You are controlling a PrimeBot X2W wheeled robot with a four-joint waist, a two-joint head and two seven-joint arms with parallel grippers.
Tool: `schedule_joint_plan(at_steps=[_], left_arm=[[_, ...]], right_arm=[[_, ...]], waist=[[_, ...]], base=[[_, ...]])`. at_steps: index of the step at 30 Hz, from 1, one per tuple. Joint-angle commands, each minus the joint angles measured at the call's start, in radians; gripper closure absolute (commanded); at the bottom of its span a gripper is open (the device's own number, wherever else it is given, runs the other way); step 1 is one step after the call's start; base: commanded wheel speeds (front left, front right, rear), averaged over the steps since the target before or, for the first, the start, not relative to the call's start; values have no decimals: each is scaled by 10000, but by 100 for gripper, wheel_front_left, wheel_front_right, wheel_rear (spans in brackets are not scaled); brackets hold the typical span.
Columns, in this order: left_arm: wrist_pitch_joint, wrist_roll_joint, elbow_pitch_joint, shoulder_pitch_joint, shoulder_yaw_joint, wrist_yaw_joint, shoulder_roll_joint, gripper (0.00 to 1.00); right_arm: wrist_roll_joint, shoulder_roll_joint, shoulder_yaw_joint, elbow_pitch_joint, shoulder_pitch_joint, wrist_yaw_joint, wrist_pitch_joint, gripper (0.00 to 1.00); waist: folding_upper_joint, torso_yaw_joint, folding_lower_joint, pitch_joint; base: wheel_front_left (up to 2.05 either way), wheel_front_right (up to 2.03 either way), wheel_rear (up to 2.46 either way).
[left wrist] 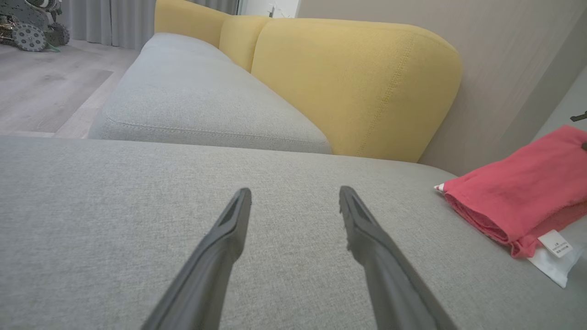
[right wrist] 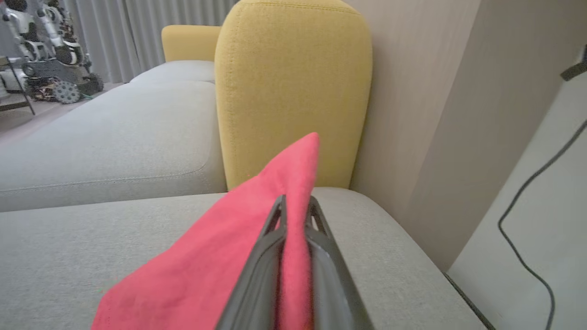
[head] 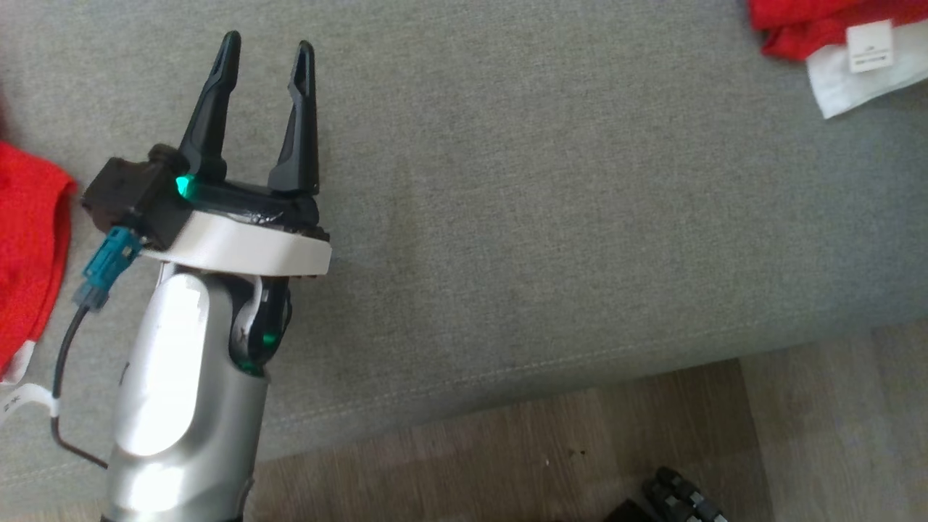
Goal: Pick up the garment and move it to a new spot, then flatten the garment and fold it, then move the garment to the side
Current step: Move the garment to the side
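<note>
The red garment [head: 805, 29] lies bunched at the top right of the grey sofa seat [head: 544, 217], with a white hem and a white label [head: 868, 45]. In the left wrist view it is a folded red bundle [left wrist: 518, 201] off to the right. My right gripper [right wrist: 296, 201] is shut on a raised fold of the red garment [right wrist: 220, 256], which drapes down to the left of the fingers. My left gripper [head: 264, 51] stands open over bare seat fabric, well left of the garment, with nothing between its fingers [left wrist: 229, 229].
Another red cloth [head: 29, 246] lies at the seat's left edge. Yellow back cushions [left wrist: 357, 87] and a beige wall [right wrist: 435, 114] stand behind the seat. The wooden floor [head: 507, 449] runs along the seat's front edge, with a dark ribbed part [head: 681, 500] low down. A black cable [right wrist: 527, 206] hangs at the right.
</note>
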Motion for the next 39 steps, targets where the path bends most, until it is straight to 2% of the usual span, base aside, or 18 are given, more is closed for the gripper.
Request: schedule_joint_plan(at_steps=[1,6,7,8,9,17,24,30,35,39], left_arm=[[-51,78,-359,-129,263,-41,119,0],[-51,43,-353,-136,251,-51,118,0],[-51,33,-353,-138,258,-51,118,0],[-51,27,-348,-134,266,-51,118,0],[-51,22,-340,-124,278,-51,118,0],[-51,-82,-229,43,319,-38,117,0],[-51,-427,-149,271,260,78,117,0],[-51,-907,-193,777,315,248,116,0],[-51,-1162,-103,1458,190,327,116,0],[-51,-1357,-96,2072,45,456,116,0]], right_arm=[[-305,11,-239,-291,-106,35,-128,100],[-461,331,-744,-297,-91,35,2,100],[-431,410,-836,-328,-82,35,50,31],[-310,516,-898,-393,-70,35,94,2],[-155,616,-956,-443,-47,35,200,0],[-148,732,-656,-1723,190,35,335,0],[-71,1488,-245,-3218,746,35,428,0],[-37,2353,405,-4453,2212,35,147,0],[-89,3221,307,-4569,3782,35,-198,0],[-846,3406,598,-4479,4907,35,-770,0]], waist=[[0,1,-1,15],[0,41,-1,9],[0,53,-1,6],[0,65,-1,1],[0,73,-1,-8],[0,149,-1,-219],[0,469,-1,-1058],[0,877,-1,-1995],[0,1283,-1,-2885],[0,1557,-1,-3479]], base=[[0,0,0],[0,0,0],[0,0,0],[0,0,0],[0,0,0],[0,0,0],[0,0,0],[0,0,0],[0,0,0],[0,0,0]])
